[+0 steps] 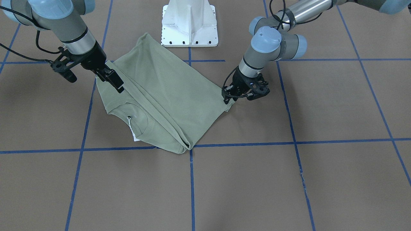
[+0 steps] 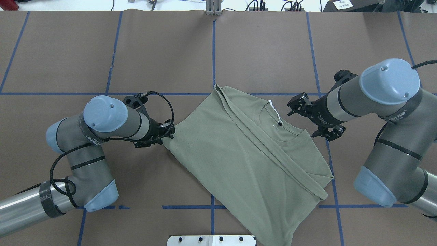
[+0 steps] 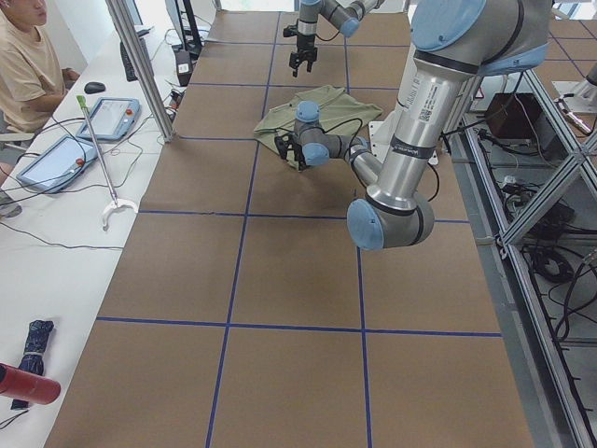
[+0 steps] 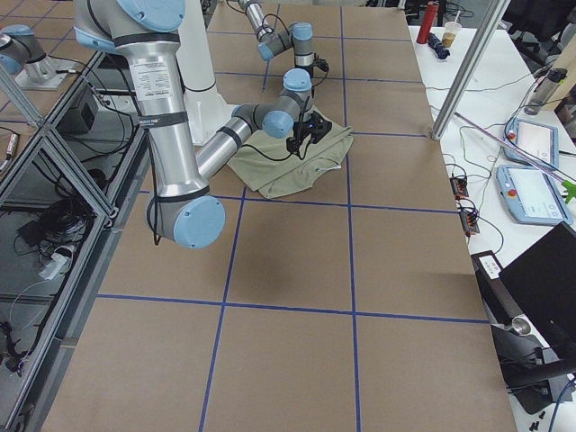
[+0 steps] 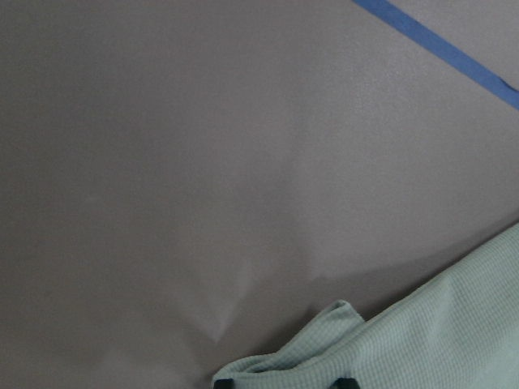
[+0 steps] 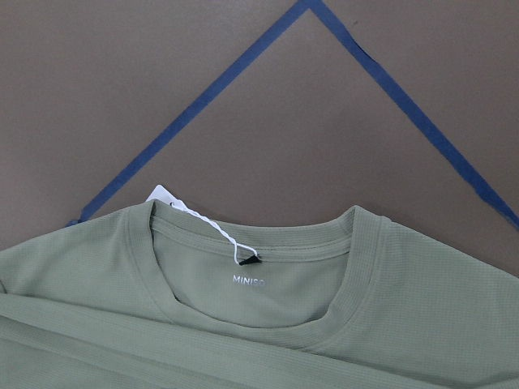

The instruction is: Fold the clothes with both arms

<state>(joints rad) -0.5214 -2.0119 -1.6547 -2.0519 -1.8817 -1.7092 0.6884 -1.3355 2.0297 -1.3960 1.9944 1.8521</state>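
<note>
Brown paper covers the table (image 1: 289, 179), marked into squares by blue tape (image 1: 192, 179), with the white pedestal base (image 1: 189, 25) standing at the robot's edge. Just beside that base, spreading out from it towards the table's middle, lies the shirt (image 2: 239, 153). It is sage green and folded across its width, set at a slant to the tape lines. A long fold ridge runs across it, and its round ribbed neck (image 6: 357, 267) faces up at the end far from the base. A white tag (image 6: 160, 194) on a thin cord pokes out past the neck.

The left pincer (image 2: 169, 132) sits out from the base on the robot's left, low at the shirt's side corner. In its wrist view that corner is bunched and raised off the paper between two dark fingertips (image 5: 345, 382), and it is still closing on the cloth.

The right pincer (image 1: 117, 84) hangs out from the base on the robot's right, above the shirt's shoulder edge near the neck. It is fully open; no cloth shows in it, and the shirt below lies flat.
</note>
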